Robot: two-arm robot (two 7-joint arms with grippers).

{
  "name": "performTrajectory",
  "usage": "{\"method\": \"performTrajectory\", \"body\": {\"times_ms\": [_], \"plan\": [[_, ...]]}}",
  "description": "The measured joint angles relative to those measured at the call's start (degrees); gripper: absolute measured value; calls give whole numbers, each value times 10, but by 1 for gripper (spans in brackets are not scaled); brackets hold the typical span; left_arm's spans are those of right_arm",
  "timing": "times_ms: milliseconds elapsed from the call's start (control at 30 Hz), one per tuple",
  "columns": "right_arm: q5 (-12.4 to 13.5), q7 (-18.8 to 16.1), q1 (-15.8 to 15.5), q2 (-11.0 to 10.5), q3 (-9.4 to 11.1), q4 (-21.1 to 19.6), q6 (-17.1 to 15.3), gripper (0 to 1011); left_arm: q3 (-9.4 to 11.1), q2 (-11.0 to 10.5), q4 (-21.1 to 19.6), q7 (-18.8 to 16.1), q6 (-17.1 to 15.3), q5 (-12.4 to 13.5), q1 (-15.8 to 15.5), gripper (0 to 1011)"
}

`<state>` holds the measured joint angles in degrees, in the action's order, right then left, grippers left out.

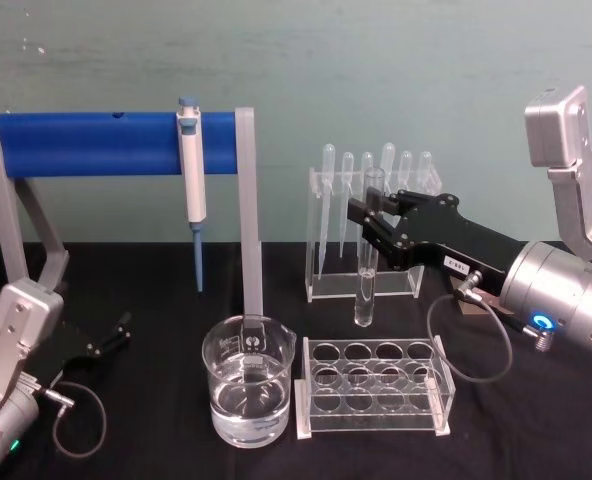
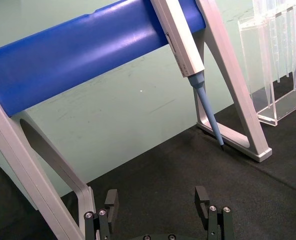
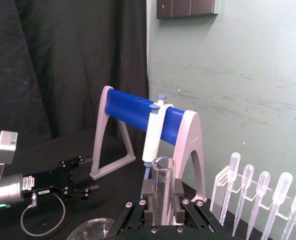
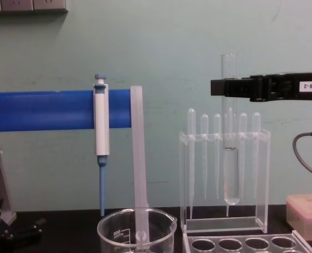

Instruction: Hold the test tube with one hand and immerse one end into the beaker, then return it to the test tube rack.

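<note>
Treat test tube (image 1: 365, 295) as light, slick, brittle glass, clamped below rim in right gripper (image 1: 372, 228) fingers; left gripper (image 2: 157, 202) idle, fingers apart.

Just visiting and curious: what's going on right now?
Right hand shut on test tube, upright, out of rack. Left hand open, parked. Beaker beside rack, nothing between.
</note>
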<state>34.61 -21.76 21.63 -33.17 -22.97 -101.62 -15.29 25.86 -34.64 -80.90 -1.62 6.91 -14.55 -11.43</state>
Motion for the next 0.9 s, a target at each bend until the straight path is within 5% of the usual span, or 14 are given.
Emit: {"method": "performTrajectory", "body": {"times_ms": [900], "plan": [[0,-1,0,-1,1,-1,0,224,0,0,0,0,0,0,0,1000]]}}
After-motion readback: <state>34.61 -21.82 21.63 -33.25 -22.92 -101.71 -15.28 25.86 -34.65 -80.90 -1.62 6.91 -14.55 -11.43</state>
